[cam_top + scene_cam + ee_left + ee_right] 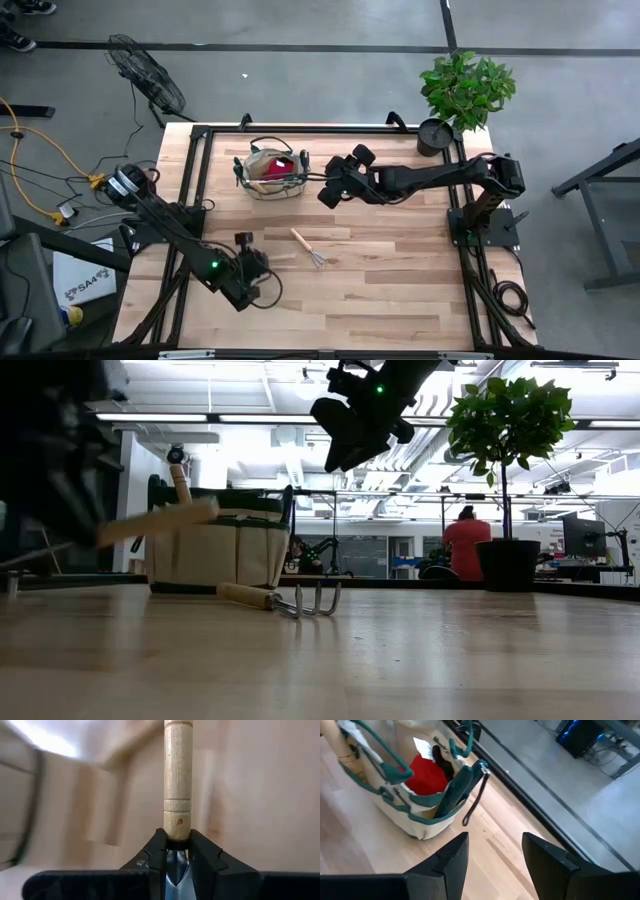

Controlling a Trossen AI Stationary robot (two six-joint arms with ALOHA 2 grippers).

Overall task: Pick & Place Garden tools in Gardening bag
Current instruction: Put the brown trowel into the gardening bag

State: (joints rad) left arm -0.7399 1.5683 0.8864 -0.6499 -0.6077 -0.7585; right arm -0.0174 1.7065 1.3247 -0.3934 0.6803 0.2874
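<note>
My left gripper (252,268) is near the table's front left, shut on a wooden-handled trowel (178,775). In the low view its handle (160,520) slants up, clear of the table. A wooden-handled hand rake (308,248) lies flat on the table, right of that gripper. The beige gardening bag (272,172) with green trim stands at the far middle. It holds a red cloth-like thing (427,775), dark shears handles and a wooden handle (180,480) that sticks out. My right gripper (492,855) hangs open in the air just right of the bag, with nothing between its fingers. My left gripper pinches the trowel between its two fingers at the metal neck (177,865), just below the wooden handle's collar. The handle runs straight on past the fingertips, in line with the fingers. The trowel is lifted off the table; part of the blade shows between the fingers.
A potted green plant (465,90) in a black pot (435,137) stands at the far right corner. Black frame rails (200,170) run along the table's left and right sides. Bare wood lies between the rake and the table's right edge.
</note>
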